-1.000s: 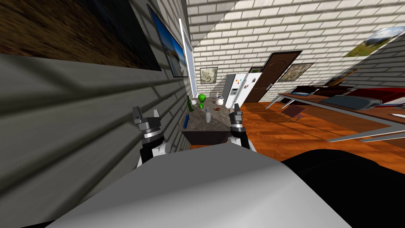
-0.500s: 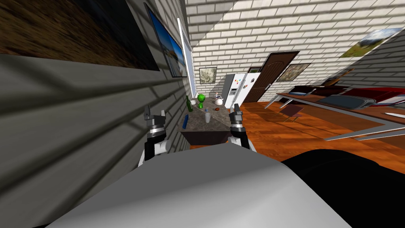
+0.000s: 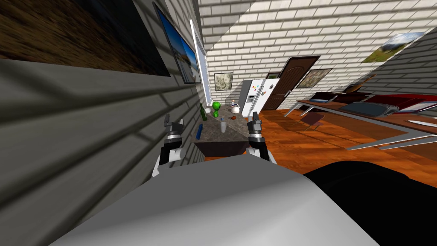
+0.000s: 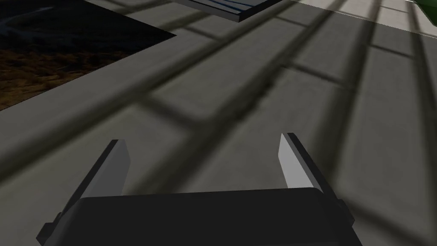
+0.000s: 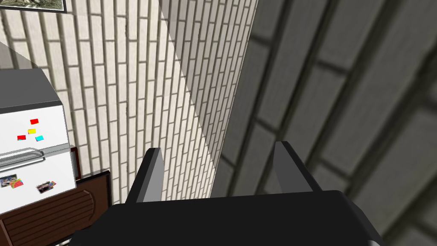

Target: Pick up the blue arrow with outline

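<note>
A small blue, elongated piece [image 3: 199,129], likely the arrow, lies at the near left edge of a dark stone-topped table [image 3: 232,132] ahead of me. Its shape and outline are too small to make out. My left gripper [image 3: 174,123] is raised beside the grey brick wall, left of the table and short of the blue piece. Its fingers stand open and hold nothing in the left wrist view [image 4: 202,143]. My right gripper [image 3: 254,117] is raised at the table's near right corner, also open and holding nothing [image 5: 217,149].
On the table stand a green bottle [image 3: 203,112], a green figure [image 3: 217,106], a white kettle [image 3: 235,108], a glass [image 3: 223,126] and a brown item [image 3: 234,117]. The brick wall [image 3: 106,128] runs close on my left. A fridge [image 3: 256,96], a brown door [image 3: 294,81] and a long table [image 3: 384,124] lie beyond.
My left arm has swung right, away from the wall and toward the table, with its fingers still open. The right arm has stayed in place.
</note>
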Motion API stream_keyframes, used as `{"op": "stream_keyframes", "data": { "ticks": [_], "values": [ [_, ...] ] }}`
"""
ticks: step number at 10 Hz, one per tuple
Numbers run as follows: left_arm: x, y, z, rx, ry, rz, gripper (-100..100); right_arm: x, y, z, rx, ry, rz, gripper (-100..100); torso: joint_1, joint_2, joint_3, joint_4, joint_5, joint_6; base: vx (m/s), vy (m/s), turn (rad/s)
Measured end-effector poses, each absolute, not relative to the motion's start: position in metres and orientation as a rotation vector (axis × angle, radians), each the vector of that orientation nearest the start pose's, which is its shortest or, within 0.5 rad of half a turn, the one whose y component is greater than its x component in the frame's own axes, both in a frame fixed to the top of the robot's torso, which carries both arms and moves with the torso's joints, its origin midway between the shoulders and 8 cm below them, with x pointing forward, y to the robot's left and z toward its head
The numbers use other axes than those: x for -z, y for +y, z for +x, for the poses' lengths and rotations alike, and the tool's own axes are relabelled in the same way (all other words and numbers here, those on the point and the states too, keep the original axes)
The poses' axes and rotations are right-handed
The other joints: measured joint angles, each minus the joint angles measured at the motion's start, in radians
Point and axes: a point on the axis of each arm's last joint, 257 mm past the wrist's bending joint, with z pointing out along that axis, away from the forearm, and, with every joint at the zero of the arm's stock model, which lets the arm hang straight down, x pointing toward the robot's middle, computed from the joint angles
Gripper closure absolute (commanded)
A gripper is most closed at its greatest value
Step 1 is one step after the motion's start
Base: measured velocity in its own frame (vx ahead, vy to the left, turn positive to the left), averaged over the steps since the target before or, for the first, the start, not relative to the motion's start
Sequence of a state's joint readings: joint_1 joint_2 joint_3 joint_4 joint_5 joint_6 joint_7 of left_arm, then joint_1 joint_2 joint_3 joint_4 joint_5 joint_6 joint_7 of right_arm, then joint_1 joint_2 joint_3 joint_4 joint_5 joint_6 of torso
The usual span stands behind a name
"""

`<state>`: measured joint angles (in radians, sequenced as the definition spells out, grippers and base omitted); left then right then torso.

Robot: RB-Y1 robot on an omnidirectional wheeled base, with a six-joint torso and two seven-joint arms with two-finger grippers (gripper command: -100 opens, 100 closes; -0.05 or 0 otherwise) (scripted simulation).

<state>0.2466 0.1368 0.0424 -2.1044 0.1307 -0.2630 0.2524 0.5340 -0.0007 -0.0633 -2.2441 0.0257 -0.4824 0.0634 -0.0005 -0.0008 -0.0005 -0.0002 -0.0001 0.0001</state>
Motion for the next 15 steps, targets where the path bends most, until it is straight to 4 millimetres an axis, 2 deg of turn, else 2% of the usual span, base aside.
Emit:
{"op": "stream_keyframes", "data": {
  "ticks": [2, 6, 15],
  "values": [
    [0.019, 0.280, 0.444, 1.625, 0.719, -0.968, -100, 0.005, -0.305, 0.346, -1.132, 0.698, 0.675, 0, 0.000, 0.000, 0.000, 0.000, 0.000, 0.000, 0.006, -0.009, -0.021],
    [0.049, 0.272, 0.480, 1.683, 0.775, -1.121, -100, 0.005, -0.305, 0.346, -1.132, 0.698, 0.675, 0, 0.000, 0.000, 0.000, 0.000, 0.000, 0.000, 0.005, -0.010, -0.025],
    [0.099, 0.268, 0.528, 1.734, 0.854, -1.423, -100, 0.005, -0.305, 0.346, -1.132, 0.698, 0.675, 0, 0.000, 0.000, 0.000, 0.000, 0.000, 0.000, 0.003, -0.006, -0.018]
  ]
}}
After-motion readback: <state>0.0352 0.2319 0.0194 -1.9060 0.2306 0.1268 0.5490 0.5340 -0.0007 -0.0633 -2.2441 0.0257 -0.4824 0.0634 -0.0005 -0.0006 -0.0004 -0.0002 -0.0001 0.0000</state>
